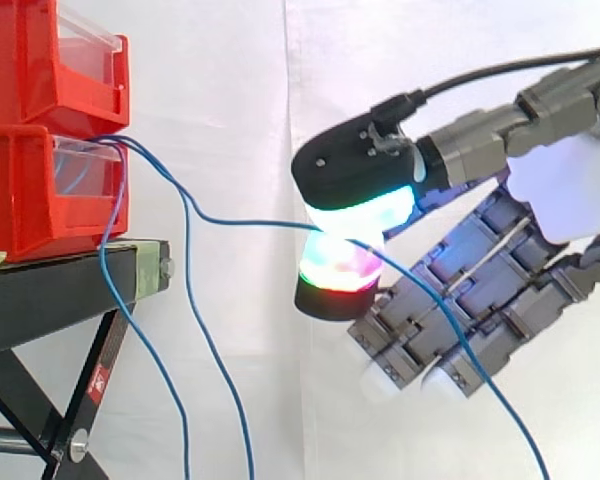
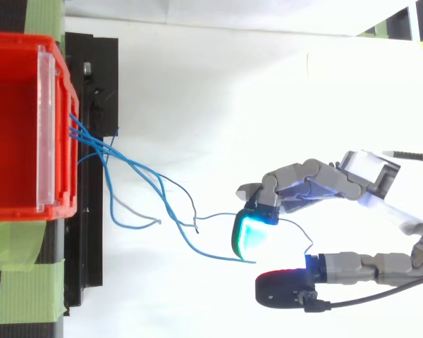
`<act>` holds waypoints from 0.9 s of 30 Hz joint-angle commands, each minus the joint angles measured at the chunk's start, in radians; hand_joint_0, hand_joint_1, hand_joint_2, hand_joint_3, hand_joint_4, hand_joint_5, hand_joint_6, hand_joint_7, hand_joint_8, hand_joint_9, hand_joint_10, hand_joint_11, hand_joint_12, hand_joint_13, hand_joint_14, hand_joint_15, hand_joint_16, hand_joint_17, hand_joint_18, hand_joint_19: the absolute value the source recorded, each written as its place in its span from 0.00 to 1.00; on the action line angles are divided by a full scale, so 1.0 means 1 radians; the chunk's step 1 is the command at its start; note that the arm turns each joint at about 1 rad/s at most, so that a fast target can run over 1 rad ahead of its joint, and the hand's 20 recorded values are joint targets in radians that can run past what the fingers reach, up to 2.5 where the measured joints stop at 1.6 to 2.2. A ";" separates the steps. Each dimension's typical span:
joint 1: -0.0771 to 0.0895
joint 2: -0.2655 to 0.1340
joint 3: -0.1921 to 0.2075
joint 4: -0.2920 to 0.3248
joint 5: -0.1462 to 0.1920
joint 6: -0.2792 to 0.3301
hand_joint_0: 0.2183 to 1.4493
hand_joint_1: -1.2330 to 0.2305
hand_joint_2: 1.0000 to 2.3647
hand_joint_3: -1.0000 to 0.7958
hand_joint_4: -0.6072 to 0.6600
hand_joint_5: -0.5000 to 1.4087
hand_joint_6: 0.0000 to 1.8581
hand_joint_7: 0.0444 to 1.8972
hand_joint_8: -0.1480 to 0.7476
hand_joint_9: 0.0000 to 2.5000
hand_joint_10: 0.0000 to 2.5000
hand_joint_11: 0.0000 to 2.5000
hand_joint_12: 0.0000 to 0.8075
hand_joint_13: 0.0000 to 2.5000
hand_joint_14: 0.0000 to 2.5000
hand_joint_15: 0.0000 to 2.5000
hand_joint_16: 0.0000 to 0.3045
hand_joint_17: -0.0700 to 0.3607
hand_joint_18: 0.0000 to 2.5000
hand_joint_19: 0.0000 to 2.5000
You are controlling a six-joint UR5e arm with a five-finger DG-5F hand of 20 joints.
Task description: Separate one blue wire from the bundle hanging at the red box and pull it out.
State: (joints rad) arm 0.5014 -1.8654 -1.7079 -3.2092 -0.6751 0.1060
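A bundle of thin blue wires [image 2: 92,144] comes out of the lower red bin [image 1: 30,190] at its front lip. One blue wire [image 1: 250,222] stretches almost level from that bin rightward to my hand [image 1: 565,195]. Two glowing fingertips [image 1: 365,210] pinch it, one pad above and one below. Past the pinch, the wire's loose end drops down to the right. The other wires [image 1: 195,300] hang slack in front of the stand. From above, the hand [image 2: 366,176] lies right of the bin, the held wire [image 2: 197,246] curving to its pads. The remaining fingers are stretched out.
Two red bins are stacked on a black stand [image 1: 60,290] at the left, the upper bin [image 1: 40,60] with a clear front. Green tape [image 2: 21,274] holds the stand's top. A white curtain hangs behind.
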 commanded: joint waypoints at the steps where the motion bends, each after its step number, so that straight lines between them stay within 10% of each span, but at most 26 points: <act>1: 0.008 0.000 -0.022 0.014 0.000 0.037 0.27 0.25 0.15 0.53 0.37 0.23 0.47 0.62 0.57 0.22 0.00 0.03 0.60 0.20 0.00 0.09 0.23 0.53 0.28 0.09; 12: 0.039 0.000 -0.072 0.092 0.002 0.060 0.27 0.25 0.15 0.53 0.37 0.23 0.47 0.62 0.57 0.23 0.00 0.03 0.60 0.20 0.00 0.09 0.23 0.53 0.28 0.09; 27: 0.039 0.000 -0.073 0.227 -0.003 0.052 0.27 0.25 0.14 0.53 0.37 0.23 0.47 0.62 0.58 0.23 0.00 0.03 0.60 0.19 0.00 0.09 0.23 0.53 0.28 0.09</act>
State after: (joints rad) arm 0.5400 -1.8654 -1.7807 -3.0079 -0.6780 0.1581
